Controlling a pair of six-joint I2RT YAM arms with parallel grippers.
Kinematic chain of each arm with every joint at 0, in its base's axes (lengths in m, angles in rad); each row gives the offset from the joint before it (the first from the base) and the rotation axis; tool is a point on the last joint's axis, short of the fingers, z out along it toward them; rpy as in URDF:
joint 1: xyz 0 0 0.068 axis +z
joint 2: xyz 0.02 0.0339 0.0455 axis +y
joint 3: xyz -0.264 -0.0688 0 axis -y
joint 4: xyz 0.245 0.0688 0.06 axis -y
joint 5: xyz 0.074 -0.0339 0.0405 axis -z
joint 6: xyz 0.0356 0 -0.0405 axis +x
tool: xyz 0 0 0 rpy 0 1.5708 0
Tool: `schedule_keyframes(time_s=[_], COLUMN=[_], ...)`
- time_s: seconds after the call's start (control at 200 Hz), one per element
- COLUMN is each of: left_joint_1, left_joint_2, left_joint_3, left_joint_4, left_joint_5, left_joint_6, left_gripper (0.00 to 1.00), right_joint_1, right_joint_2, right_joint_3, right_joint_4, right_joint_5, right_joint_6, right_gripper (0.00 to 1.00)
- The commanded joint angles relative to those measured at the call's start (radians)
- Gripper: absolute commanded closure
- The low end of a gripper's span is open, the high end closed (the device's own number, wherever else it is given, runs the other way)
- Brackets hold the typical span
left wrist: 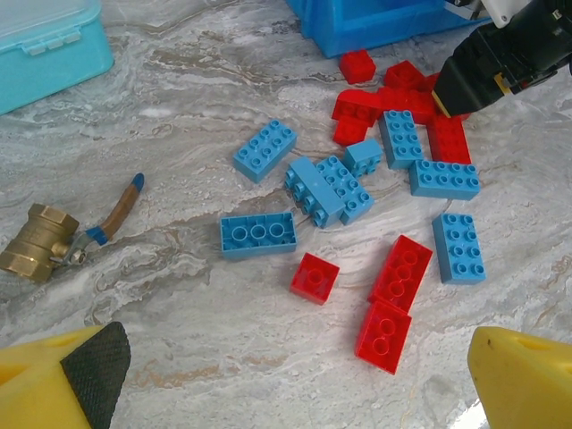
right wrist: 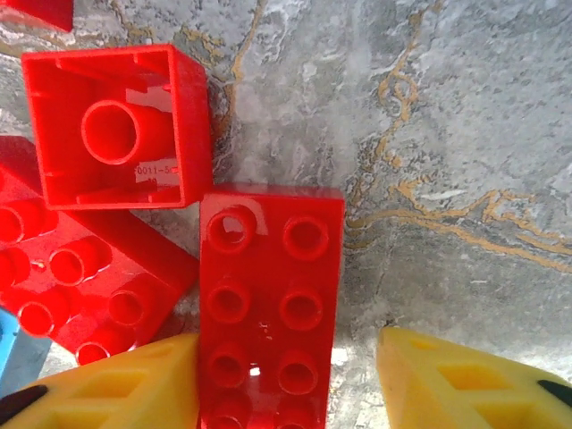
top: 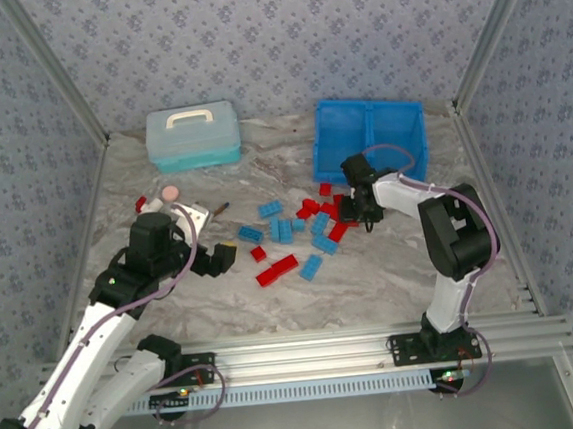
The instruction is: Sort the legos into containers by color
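Marbled grey table [top: 391,266]: red and light-blue plastic legos [top: 284,231] lie scattered just in front of the bright blue two-compartment plastic tray [top: 367,103]. Right hand [right wrist: 286,357], near the tray's front, straddles one long red studded brick [right wrist: 268,286]; whether it grips cannot be told. Left hand [left wrist: 295,366], well left of the tray, stands wide.

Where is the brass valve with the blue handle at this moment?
In the left wrist view the brass valve lies at the left, below the turquoise case and apart from the nearest blue brick to its right.
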Motion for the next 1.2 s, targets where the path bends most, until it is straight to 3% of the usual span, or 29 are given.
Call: schedule_keyframes(time_s=[0.0, 0.16, 0.285, 0.465, 0.58, 0.705, 0.854, 1.009, 1.194], left_joint_1=[-0.005, -0.006, -0.042, -0.154, -0.224, -0.271, -0.285, -0.287, -0.287], left_joint_2=[-0.011, -0.015, 0.008, 0.094, 0.177, 0.275, 0.345, 0.337, 0.294], left_joint_3=[0.004, -0.004, -0.001, 0.067, 0.132, 0.189, 0.224, 0.223, 0.185], left_joint_4=[-0.013, 0.020, 0.067, 0.078, 0.077, 0.070, 0.070, 0.084, 0.109], left_joint_5=[-0.001, 0.122, 0.214, 0.215, 0.212, 0.214, 0.240, 0.236, 0.139], left_joint_6=[0.014, 0.014, 0.010, 0.082, 0.154, 0.245, 0.298, 0.299, 0.341], left_gripper=[0.01, 0.01, 0.01, 0.01, 0.01, 0.01, 0.01, 0.01, 0.01], right_joint_1=[0.001, -0.007, -0.008, -0.028, -0.103, -0.204, -0.256, -0.301, -0.310], right_joint_2=[0.024, -0.018, -0.122, -0.320, -0.343, -0.233, -0.016, 0.184, 0.372], right_joint_3=[-0.021, -0.015, -0.020, 0.028, 0.133, 0.273, 0.466, 0.635, 0.809], right_joint_4=[-0.010, -0.026, -0.057, -0.134, -0.154, -0.142, -0.148, -0.181, -0.233], right_joint_5=[-0.001, 0.016, 0.050, 0.106, 0.118, 0.091, 0.071, 0.065, 0.051], right_joint_6=[0.001, 0.002, 0.001, 0.000, -0.006, -0.021, -0.037, -0.027, -0.049], right_gripper=[0.53, 0.71, 0.71, 0.71, 0.71, 0.71, 0.71, 0.72, 0.69])
